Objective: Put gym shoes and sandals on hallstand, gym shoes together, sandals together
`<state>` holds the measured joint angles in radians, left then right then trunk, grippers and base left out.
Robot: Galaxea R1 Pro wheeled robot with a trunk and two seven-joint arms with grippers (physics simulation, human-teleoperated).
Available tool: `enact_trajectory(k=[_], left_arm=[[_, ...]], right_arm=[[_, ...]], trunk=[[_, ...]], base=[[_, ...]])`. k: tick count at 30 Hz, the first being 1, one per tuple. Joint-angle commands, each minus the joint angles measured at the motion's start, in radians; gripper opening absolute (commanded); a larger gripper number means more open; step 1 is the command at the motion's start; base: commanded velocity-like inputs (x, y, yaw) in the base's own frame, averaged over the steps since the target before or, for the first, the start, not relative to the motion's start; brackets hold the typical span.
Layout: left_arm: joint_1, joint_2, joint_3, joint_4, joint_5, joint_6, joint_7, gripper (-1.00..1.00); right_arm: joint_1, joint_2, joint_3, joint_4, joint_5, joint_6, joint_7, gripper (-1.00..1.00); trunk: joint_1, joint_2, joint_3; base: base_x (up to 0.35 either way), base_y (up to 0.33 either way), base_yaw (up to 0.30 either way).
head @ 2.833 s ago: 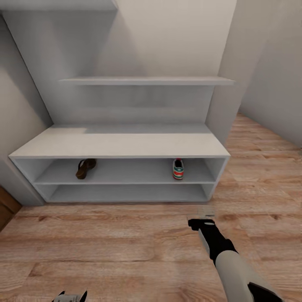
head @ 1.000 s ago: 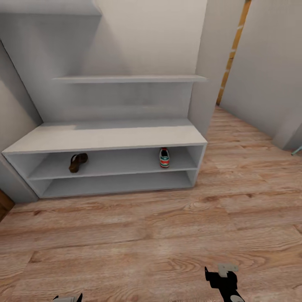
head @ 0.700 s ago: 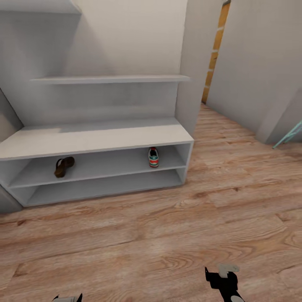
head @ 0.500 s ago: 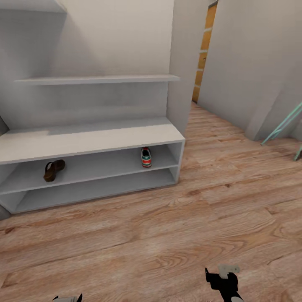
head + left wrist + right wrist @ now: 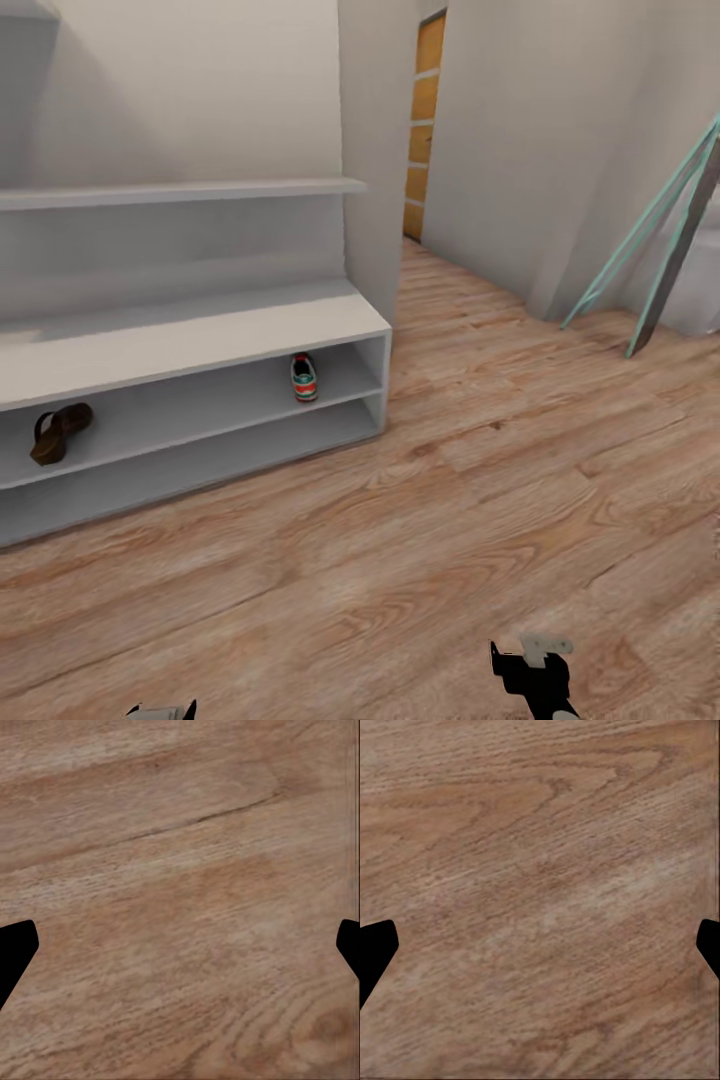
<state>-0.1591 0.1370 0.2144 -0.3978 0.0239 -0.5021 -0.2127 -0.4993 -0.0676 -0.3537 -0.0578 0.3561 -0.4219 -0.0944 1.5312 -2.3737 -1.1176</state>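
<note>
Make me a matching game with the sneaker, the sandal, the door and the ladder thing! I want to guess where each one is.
Things:
1. sneaker
2. sandal
3. door
4. ladder

Places:
A. far end of the corridor, orange-brown
B. leaning at the wall on the right, teal
C. upper tier of the rack, near its right end
D. upper tier of the rack, towards its left

Pairs: 1-C, 2-D, 3-A, 4-B
</note>
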Motion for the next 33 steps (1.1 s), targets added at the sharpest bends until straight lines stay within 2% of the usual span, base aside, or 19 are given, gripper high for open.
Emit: enact_trajectory(k=[1, 7, 13, 17, 27, 33], left_arm=[[0.000, -0.001, 0.007, 0.000, 0.003, -0.001, -0.010, 1.00], [0.000, -0.001, 0.006, 0.003, 0.002, -0.001, -0.010, 1.00], [0.000, -0.001, 0.006, 0.027, 0.000, -0.001, -0.010, 1.00], [0.000, -0.001, 0.009, 0.031, -0.002, -0.001, -0.010, 1.00], [0.000, -0.001, 0.008, 0.032, -0.002, -0.002, -0.010, 1.00], [0.000, -0.001, 0.008, 0.032, -0.002, -0.003, -0.010, 1.00]], right_arm=[[-0.001, 0.000, -0.005, 0.002, 0.011, -0.003, -0.005, 1.00], [0.004, -0.001, -0.005, 0.001, 0.005, -0.003, -0.005, 1.00], [0.005, -0.001, -0.005, 0.001, -0.032, -0.003, -0.005, 1.00], [0.005, -0.001, -0.005, 0.001, -0.041, -0.003, -0.005, 1.00], [0.005, -0.001, -0.005, 0.001, -0.045, -0.003, -0.005, 1.00], [0.005, -0.001, -0.005, 0.001, -0.045, -0.003, -0.005, 1.00]], trunk=[[0.000, 0.000, -0.001], [0.000, 0.000, -0.001], [0.000, 0.000, -0.001], [0.000, 0.000, -0.001], [0.000, 0.000, -0.001], [0.000, 0.000, -0.001]], base=[[0.000, 0.000, -0.300], [0.000, 0.000, -0.300], [0.000, 0.000, -0.300], [0.000, 0.000, -0.300], [0.004, 0.000, -0.300], [0.234, 0.000, -0.300]])
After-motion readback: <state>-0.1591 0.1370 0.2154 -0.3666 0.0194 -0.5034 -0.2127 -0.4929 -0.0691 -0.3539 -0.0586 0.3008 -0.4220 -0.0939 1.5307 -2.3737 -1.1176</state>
